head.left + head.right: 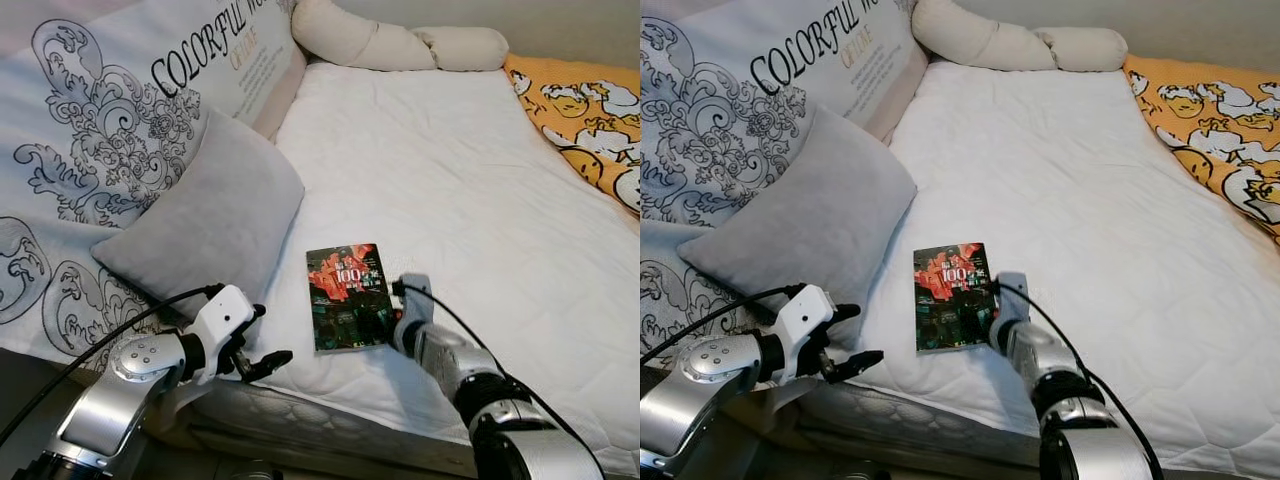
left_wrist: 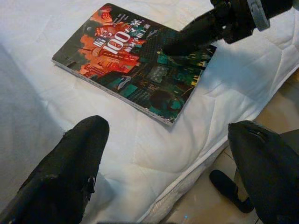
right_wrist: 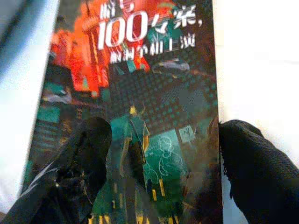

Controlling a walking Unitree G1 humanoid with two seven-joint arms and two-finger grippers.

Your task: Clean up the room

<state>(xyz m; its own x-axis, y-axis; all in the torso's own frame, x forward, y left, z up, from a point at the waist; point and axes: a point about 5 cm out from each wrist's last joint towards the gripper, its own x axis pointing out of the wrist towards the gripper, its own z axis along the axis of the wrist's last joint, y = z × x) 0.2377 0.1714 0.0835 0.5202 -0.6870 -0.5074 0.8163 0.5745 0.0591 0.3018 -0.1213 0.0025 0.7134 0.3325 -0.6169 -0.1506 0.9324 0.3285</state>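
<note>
A paperback book (image 1: 345,295) with a red and green city cover lies flat on the white bed (image 1: 450,170), close to its front edge. My right gripper (image 1: 383,328) is at the book's near right corner. In the right wrist view it (image 3: 161,140) is open, with one finger over the cover (image 3: 140,60) and the other at the book's right edge. My left gripper (image 1: 268,337) hovers open at the mattress edge, left of the book and apart from it. In the left wrist view its fingers (image 2: 70,172) spread wide with the book (image 2: 126,60) beyond them.
A grey pillow (image 1: 205,215) leans against a large patterned cushion (image 1: 100,110) on the left. A cream bolster (image 1: 400,40) lies at the far end and a yellow printed blanket (image 1: 585,110) at the right. A small black object (image 2: 229,189) is on the floor below the mattress edge.
</note>
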